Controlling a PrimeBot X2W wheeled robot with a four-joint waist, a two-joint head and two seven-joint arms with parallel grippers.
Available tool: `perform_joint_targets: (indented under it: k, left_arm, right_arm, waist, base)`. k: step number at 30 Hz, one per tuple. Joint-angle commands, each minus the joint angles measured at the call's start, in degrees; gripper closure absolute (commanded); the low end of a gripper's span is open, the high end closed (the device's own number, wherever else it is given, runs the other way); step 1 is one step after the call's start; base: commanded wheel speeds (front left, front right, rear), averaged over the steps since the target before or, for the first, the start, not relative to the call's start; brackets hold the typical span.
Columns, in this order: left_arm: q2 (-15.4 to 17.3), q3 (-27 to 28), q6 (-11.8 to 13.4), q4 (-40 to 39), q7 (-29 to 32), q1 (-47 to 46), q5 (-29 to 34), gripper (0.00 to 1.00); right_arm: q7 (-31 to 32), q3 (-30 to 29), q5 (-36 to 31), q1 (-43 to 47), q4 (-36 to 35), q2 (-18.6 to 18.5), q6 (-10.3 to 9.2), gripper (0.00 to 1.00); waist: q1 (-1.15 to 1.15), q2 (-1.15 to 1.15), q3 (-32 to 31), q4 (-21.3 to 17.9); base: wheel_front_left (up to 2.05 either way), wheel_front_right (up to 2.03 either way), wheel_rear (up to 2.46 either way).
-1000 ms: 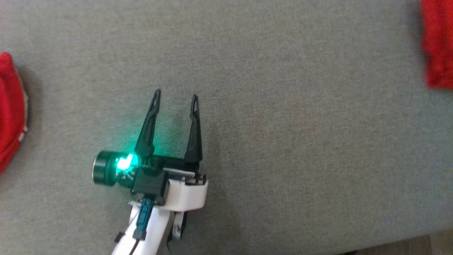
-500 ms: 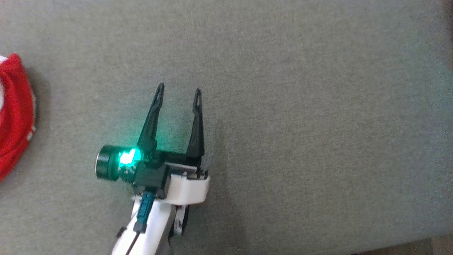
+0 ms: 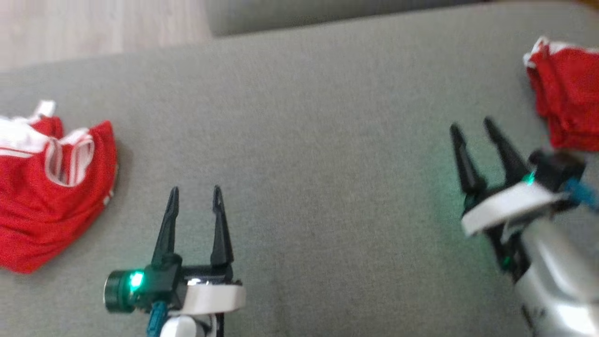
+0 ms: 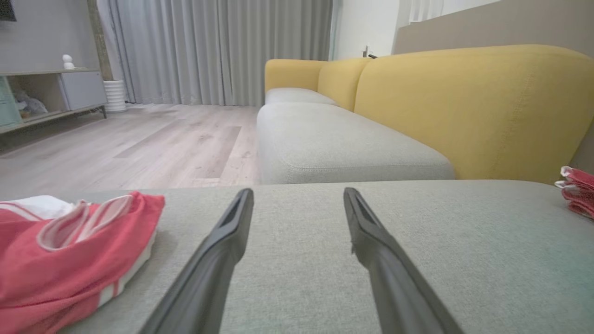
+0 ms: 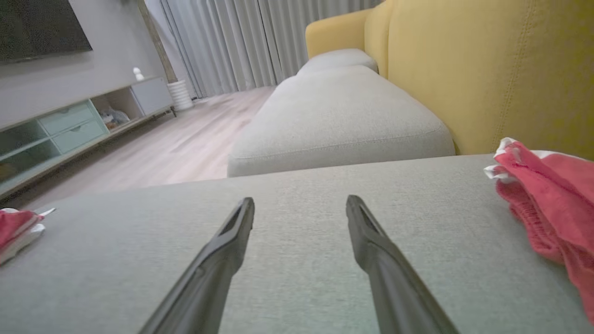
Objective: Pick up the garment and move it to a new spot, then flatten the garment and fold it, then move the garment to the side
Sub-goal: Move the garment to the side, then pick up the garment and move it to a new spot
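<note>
A red garment with white trim (image 3: pixel 51 187) lies crumpled at the left of the grey cushion (image 3: pixel 309 140); the left wrist view has it at lower left (image 4: pixel 69 250). A second red garment (image 3: pixel 568 93) lies at the far right, also at the right edge in the right wrist view (image 5: pixel 547 199). My left gripper (image 3: pixel 195 192) is open over bare cushion, to the right of the left garment and apart from it. Near the right edge, my right gripper (image 3: pixel 471 125) hovers open, just left of the right garment, not touching it.
Wooden floor (image 3: pixel 93 28) lies beyond the cushion's far edge. A yellow sofa back (image 4: pixel 464 106) with another grey seat (image 4: pixel 338 148) stands ahead. A low media cabinet (image 5: pixel 69 130) and grey curtains (image 4: pixel 209 51) line the room's far side.
The head camera has tilted up and shifted, bringing in the far cushion edge, more of both garments and my right gripper. The left gripper stays open.
</note>
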Motion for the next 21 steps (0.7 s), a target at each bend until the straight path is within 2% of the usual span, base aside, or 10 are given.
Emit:
perform_joint_targets:
  k: [1,4,8,14,21]
  left_arm:
    - [-0.1,2.4,-0.4,-1.4,-0.2,0.3,-0.1,0.00]
    - [-0.1,3.8,-1.1,-0.7,-0.2,2.1,0.3,0.00]
    - [-0.1,6.0,-1.7,0.1,-0.2,4.4,0.1,0.00]
    - [-0.1,8.0,-3.0,1.4,-0.2,6.3,0.6,0.00]
    - [-0.1,9.1,-3.2,2.9,-0.2,6.7,0.4,0.00]
  right_arm:
    - [-0.7,-1.1,-2.2,3.1,-3.1,1.1,-0.04,0.00]
    - [-0.7,-4.9,-6.8,9.4,-7.0,5.4,-0.04,0.00]
    - [-0.7,-7.8,-11.5,16.0,-9.6,9.1,-0.04,0.00]
    - [-0.7,-10.2,-16.0,20.3,-10.9,10.8,-0.04,0.00]
    - [-0.7,-10.7,-18.2,21.8,-11.8,11.8,-0.04,0.00]
  waist:
    - [0.02,0.00,-5.8,1.6]
    - [0.02,0.00,-9.2,2.1]
    - [0.02,0.00,-11.8,2.4]
    - [0.02,0.00,-13.4,2.6]
    - [0.02,0.00,-14.2,2.5]
  base:
    - [0.00,0.00,0.00]
    - [0.00,0.00,0.00]
    - [0.00,0.00,0.00]
    - [0.00,0.00,0.00]
    - [0.00,0.00,0.00]
